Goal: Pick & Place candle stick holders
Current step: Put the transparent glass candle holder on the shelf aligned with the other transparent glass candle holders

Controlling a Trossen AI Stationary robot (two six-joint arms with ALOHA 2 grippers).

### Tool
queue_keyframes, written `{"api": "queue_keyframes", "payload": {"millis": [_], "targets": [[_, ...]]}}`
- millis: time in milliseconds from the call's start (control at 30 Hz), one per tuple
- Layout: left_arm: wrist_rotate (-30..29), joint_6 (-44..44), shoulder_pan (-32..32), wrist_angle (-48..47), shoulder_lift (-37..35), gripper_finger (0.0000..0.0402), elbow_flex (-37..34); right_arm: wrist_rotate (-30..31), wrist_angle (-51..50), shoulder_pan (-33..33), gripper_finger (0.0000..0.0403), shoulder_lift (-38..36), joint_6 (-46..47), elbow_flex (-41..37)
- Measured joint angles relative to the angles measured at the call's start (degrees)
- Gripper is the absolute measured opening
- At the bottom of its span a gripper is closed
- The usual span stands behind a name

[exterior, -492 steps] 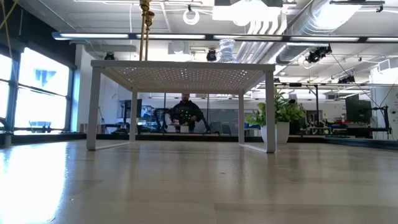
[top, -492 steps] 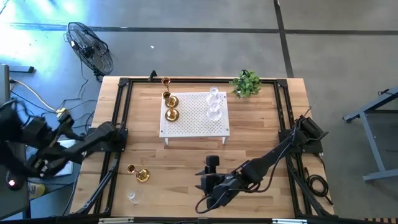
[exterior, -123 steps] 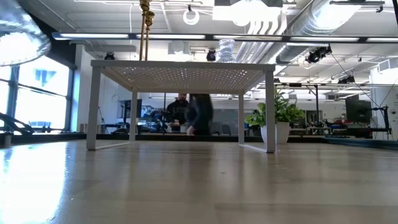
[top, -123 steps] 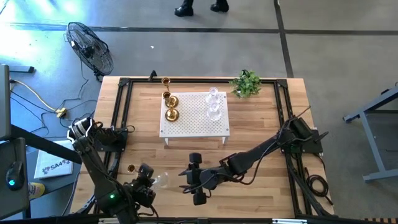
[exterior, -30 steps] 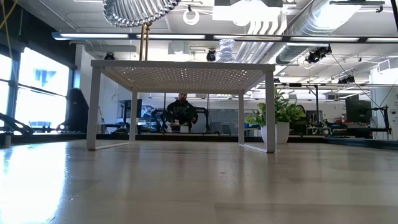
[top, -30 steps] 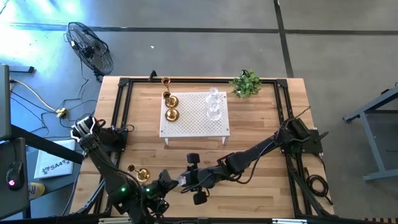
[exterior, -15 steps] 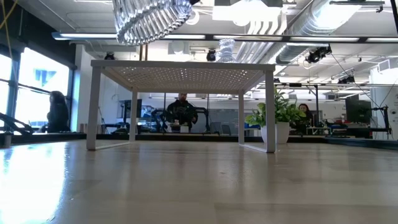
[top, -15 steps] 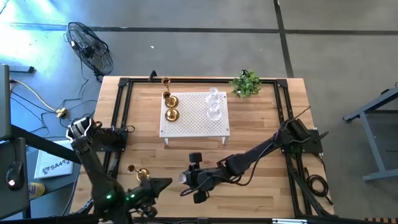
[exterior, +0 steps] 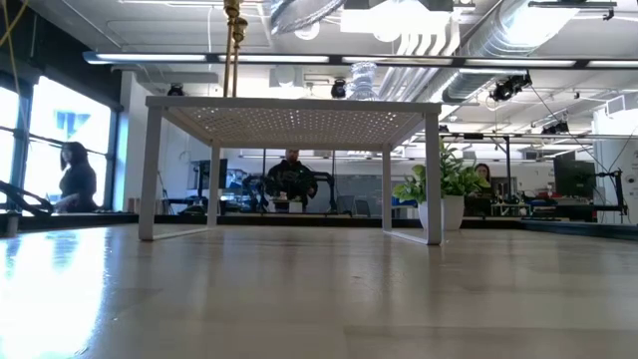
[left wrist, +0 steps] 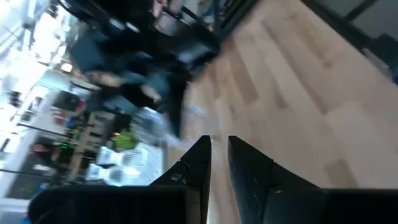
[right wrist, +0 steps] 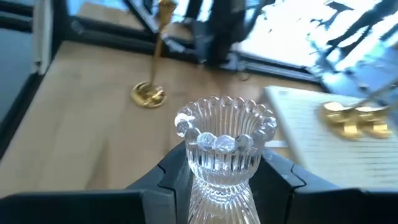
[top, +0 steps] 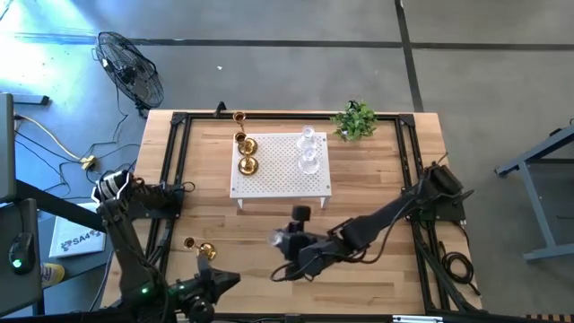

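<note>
My right gripper (top: 289, 239) is shut on a clear ribbed glass candle stick holder (right wrist: 224, 146) above the table's near middle. The holder also shows in the high view (top: 277, 237) and at the top of the low view (exterior: 299, 12). My left gripper (top: 226, 280) is slightly open and empty at the table's near left edge. A gold holder (top: 204, 252) rests on the table at the near left. Two gold holders (top: 247, 165) and two glass holders (top: 308, 161) stand on the white perforated stand (top: 278, 179). My right gripper pinches the glass holder's narrow stem (right wrist: 219, 186) between its two fingers (right wrist: 175, 176), below the fluted cup (right wrist: 225, 124). The cup reaches out past the fingertips. The holder is lifted clear of the table.
A small green plant (top: 355, 120) stands at the far right corner. A black frame (top: 172, 179) runs along the table's sides. People sit and stand in the room beyond the table (exterior: 292, 179). Bare wood lies between the stand and the near edge.
My right gripper has carried the glass holder up and toward the stand at the far side. My left gripper has drawn back from the holder toward the table's near left edge.
</note>
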Motion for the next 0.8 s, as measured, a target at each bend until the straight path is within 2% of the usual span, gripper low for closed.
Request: {"api": "queue_keyframes", "payload": {"millis": [200,467,667,800], "targets": [[4.07,-2.34,0.73,-1.23,0.02,0.0050,-0.02,7.80,-5.34,1.59,0.0115,-5.04,0.07,0.11],[3.80,-8.50,0.71,-4.84,0.04,0.0050,-0.02,16.55,-15.88,1.68,0.0115,-11.38,6.77,0.11],[3.64,-14.83,0.75,-4.74,0.10,0.0050,-0.02,16.57,-27.85,-2.52,0.0115,-14.36,18.94,0.11],[3.71,-18.10,0.75,-4.68,0.11,0.0050,-0.02,13.35,-30.32,-6.14,0.0115,-14.33,20.15,0.11]]}}
